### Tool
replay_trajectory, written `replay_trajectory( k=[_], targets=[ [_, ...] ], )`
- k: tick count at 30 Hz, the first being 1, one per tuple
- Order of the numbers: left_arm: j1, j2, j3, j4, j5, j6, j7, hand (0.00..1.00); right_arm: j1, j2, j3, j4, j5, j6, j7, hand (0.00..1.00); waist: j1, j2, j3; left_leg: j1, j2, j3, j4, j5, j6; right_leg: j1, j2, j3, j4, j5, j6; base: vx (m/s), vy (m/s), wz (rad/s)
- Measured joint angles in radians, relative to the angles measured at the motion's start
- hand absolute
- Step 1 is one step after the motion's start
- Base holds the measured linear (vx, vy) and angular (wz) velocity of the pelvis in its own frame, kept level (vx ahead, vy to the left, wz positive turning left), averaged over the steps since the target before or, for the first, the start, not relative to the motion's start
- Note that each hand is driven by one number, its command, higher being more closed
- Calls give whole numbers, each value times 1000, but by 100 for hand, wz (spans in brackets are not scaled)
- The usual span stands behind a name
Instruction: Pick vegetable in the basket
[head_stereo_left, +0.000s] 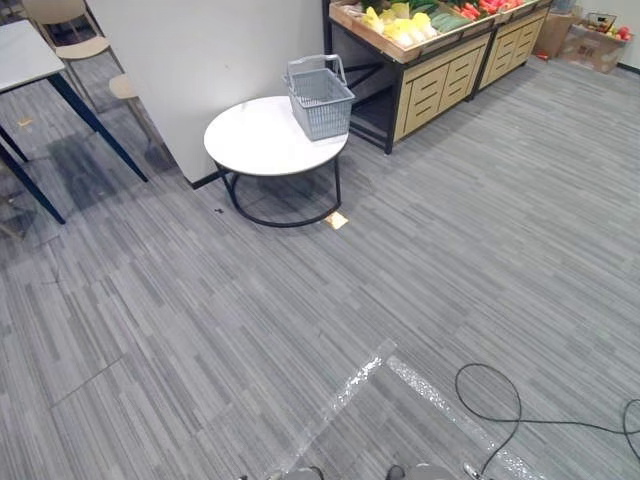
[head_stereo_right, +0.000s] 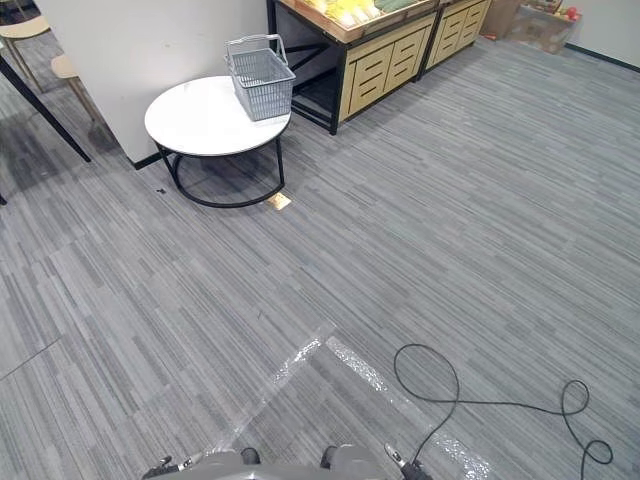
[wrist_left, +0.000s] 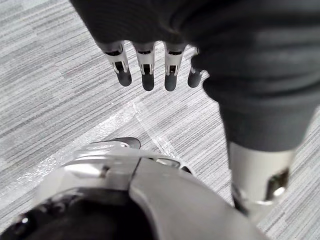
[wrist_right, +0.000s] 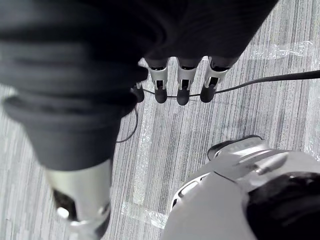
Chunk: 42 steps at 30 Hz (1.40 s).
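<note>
The yellow vegetables (head_stereo_left: 400, 25) lie with green and red ones on the wooden display stand (head_stereo_left: 440, 75), far ahead of both hands and somewhat to the right. The grey plastic basket (head_stereo_left: 320, 97) stands on the round white table (head_stereo_left: 260, 140) just beside this stand, also well apart from the hands, and as far as I can see it has nothing inside. The left hand (wrist_left: 148, 75) hangs down over the grey carpet floor (wrist_left: 45, 85) with straight, relaxed fingers and holds nothing. The right hand (wrist_right: 182, 86) hangs in the same way, also empty. I judge that the task is not yet begun: no vegetable is taken, and the robot must first come near the stand.
</note>
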Motion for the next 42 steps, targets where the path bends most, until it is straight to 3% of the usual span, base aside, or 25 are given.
replay_trajectory(
  k=[2,4,5,6,8,9,12,14,16,17,18,20,21,22,23,25,27,28,30,33,35,36,38,41,42],
  targets=[
    [6,-26,39,-27,-1,0,-1,0,20,-12,-2,0,0,0,0,0,4,15,16,-126,76,-25,324,44,26,44,17,3,3,-5,-7,109,-124,-9],
    [7,-41,61,-35,-5,0,-2,0,26,-15,-4,-1,0,0,0,0,5,31,21,-186,100,-50,463,113,33,73,22,12,-4,-10,-9,147,-19,-13],
    [8,-48,76,-35,-21,0,-3,0,21,-16,3,-5,0,0,-1,0,2,38,23,-223,98,-69,512,93,33,91,21,16,-14,-13,-11,223,35,-14],
    [8,-52,85,-35,-39,0,-6,0,13,-19,7,-4,-1,1,-2,0,0,39,27,-273,88,-77,484,40,33,113,14,21,-50,-11,-10,233,47,-9],
    [9,-50,86,-35,-39,0,-6,0,7,-19,11,-2,-1,1,-3,0,3,35,29,-291,74,-61,387,27,38,131,1,24,-75,-10,-7,224,83,-9],
    [10,-52,86,-37,-39,0,-5,0,-10,-21,25,-6,-1,1,-7,0,5,36,30,-303,51,-44,198,43,49,147,-15,34,-109,-14,-8,200,94,-19],
    [30,-64,109,-38,-39,0,-3,0,-27,-32,80,-36,-4,-3,-15,0,8,40,31,-304,35,-34,-192,176,45,180,-43,83,-154,-37,36,337,238,-39],
    [42,-75,137,-39,-39,0,-2,0,-32,-37,99,-52,-7,-11,-15,0,13,49,32,-320,65,-31,-267,193,48,209,-52,116,-173,-65,76,420,383,-64],
    [46,-59,157,-35,-37,1,-4,0,-53,-24,97,-29,-19,-19,-14,0,29,25,33,-328,51,-19,-171,283,68,248,-103,145,-181,-85,75,541,407,-60],
    [32,-48,161,-43,-36,-2,-2,0,-73,-2,92,-15,-20,-21,-11,0,30,-6,21,-356,35,-7,-116,234,96,231,-128,158,-168,-39,45,522,291,-30],
    [21,-47,160,-49,-36,-3,-3,0,-80,8,93,-15,-21,-23,-7,0,31,-7,20,-367,33,-7,-98,207,99,214,-132,162,-149,-4,42,520,278,-6],
    [9,-39,160,-51,-35,0,-4,0,-94,18,72,-1,-25,-22,5,0,29,-22,15,-345,-12,2,-48,152,157,171,-173,198,-14,98,69,528,287,19],
    [10,-38,158,-54,-34,1,-4,0,-94,16,61,0,-28,-22,5,0,26,-23,15,-323,-25,0,-44,135,165,158,-184,200,49,130,88,546,254,19],
    [17,-34,150,-55,-27,1,-4,0,-94,12,53,0,-44,-22,6,0,27,-21,14,-262,-36,2,-46,90,166,108,-197,209,212,233,139,541,253,8],
    [25,-24,126,-55,-16,2,-5,0,-91,11,53,-3,-52,-24,6,0,23,-22,8,-185,-48,5,-78,56,165,48,-209,225,373,414,178,526,246,4],
    [26,-3,62,-61,-9,2,-5,0,-91,12,71,-12,-63,-26,7,0,16,-31,0,-82,-66,14,-127,27,173,-79,-231,220,657,474,238,538,183,3],
    [14,6,43,-62,5,3,-5,0,-91,7,73,-32,-66,-30,8,0,0,-32,0,31,-83,20,-187,17,179,-194,-243,168,856,361,206,480,93,-2],
    [-5,6,37,-61,10,3,-3,0,-91,0,68,-46,-66,-34,7,0,-12,-20,8,109,-87,22,-228,17,179,-246,-242,113,890,272,159,547,51,5],
    [-38,-3,36,-63,10,2,1,0,-84,-10,41,-50,-66,-36,5,0,-27,-5,15,199,-87,24,-267,17,179,-295,-242,8,791,153,79,462,-23,12],
    [-112,-43,47,-112,0,-2,23,0,-45,-6,22,-57,-63,-32,-3,0,-31,6,12,272,-85,22,-321,-6,142,-343,-240,-107,381,143,59,360,-167,47],
    [-142,-74,48,-154,-1,-4,35,0,-18,10,9,-72,-60,-25,-12,0,-39,3,10,315,-81,18,-355,-39,83,-353,-243,-92,108,223,58,455,-297,54],
    [-147,-98,70,-156,-1,-5,42,0,-2,9,9,-85,-61,-20,-16,0,-48,13,2,345,-53,14,-354,-62,50,-344,-228,-84,40,369,36,502,-338,-4],
    [-161,-164,94,-152,-10,-7,54,0,-6,-23,-3,-100,-83,-23,-18,0,-36,87,-7,350,-6,29,-351,-54,28,-366,-171,-92,121,273,23,470,-306,-22],
    [-156,-198,94,-137,-39,-31,62,0,10,-11,-12,-96,-90,-18,-19,0,-49,68,-8,425,42,12,-314,-12,18,-362,-169,-92,352,54,10,369,-336,-3],
    [-152,-201,94,-131,-39,-31,63,0,11,-8,-13,-90,-91,-18,-18,0,-49,70,-11,422,58,0,-281,-9,23,-347,-159,-97,354,36,6,355,-300,3]
  ],
)
